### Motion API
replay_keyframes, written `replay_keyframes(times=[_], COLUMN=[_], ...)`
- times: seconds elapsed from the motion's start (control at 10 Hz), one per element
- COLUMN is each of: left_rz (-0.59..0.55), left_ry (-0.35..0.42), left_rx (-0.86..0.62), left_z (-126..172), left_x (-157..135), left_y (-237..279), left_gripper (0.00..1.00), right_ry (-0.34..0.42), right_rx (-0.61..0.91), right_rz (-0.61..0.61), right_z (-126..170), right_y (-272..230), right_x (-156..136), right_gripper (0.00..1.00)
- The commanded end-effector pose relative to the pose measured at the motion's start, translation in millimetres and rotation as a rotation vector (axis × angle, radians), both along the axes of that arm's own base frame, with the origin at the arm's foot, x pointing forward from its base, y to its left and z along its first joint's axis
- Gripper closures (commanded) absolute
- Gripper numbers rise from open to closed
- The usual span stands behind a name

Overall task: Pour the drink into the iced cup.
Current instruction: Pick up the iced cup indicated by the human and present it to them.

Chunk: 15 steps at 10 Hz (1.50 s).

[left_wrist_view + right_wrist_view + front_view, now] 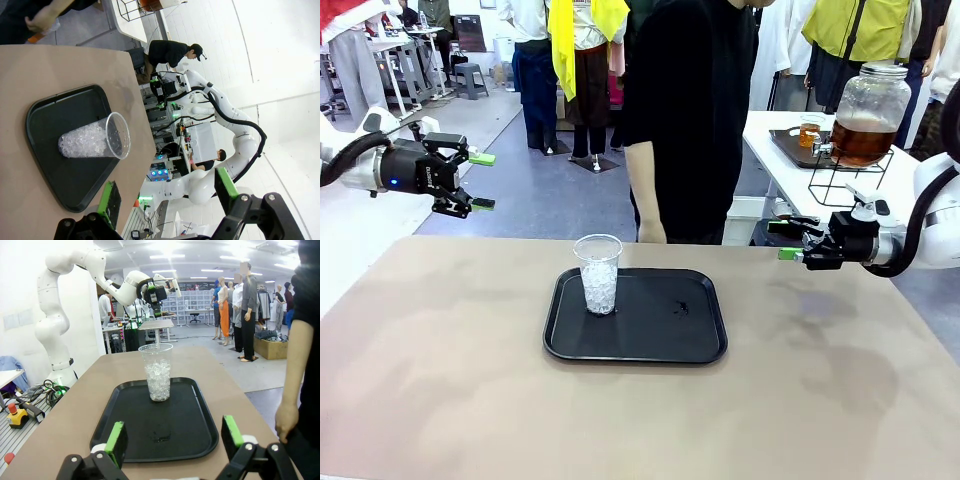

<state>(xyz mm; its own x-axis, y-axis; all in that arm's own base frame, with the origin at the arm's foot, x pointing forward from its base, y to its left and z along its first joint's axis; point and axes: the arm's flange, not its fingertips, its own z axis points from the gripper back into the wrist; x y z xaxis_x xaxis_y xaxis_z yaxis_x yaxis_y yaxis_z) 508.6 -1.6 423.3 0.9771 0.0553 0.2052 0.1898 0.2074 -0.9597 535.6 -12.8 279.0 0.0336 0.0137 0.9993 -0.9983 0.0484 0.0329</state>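
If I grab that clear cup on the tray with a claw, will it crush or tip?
The clear plastic cup looks thin-walled, so it would probably flex under a firm squeeze. Ice fills only its lower part, which likely keeps it bottom-heavy and steady. On the smooth black tray it may slide rather than tip if pushed low.

1. Black tray (pixel 700 345) flat near centre of tan table (pixel 440 380); small wet smudge (pixel 682 307) on tray floor.
2. Person in black shirt (pixel 685 100) standing at far edge.
3. Black wire stand (pixel 850 180) on white side table (pixel 775 165), far right.
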Motion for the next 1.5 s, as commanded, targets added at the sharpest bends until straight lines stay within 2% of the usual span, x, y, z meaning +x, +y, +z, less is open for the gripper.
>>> replay_keyframes(times=[0.0,1.4], left_rz=[0.004,0.004], left_ry=[-0.001,-0.001], left_rx=[0.002,0.002], left_z=[0.6,0.6], left_x=[-1.8,-1.8], left_y=[-0.4,-0.4], left_gripper=[0.00,0.00], right_ry=[-0.003,-0.003], right_rx=[-0.002,-0.002], right_rz=[0.000,0.000], right_z=[3.2,3.2], right_y=[-0.5,-0.5], right_x=[2.3,2.3], right_gripper=[0.00,0.00])
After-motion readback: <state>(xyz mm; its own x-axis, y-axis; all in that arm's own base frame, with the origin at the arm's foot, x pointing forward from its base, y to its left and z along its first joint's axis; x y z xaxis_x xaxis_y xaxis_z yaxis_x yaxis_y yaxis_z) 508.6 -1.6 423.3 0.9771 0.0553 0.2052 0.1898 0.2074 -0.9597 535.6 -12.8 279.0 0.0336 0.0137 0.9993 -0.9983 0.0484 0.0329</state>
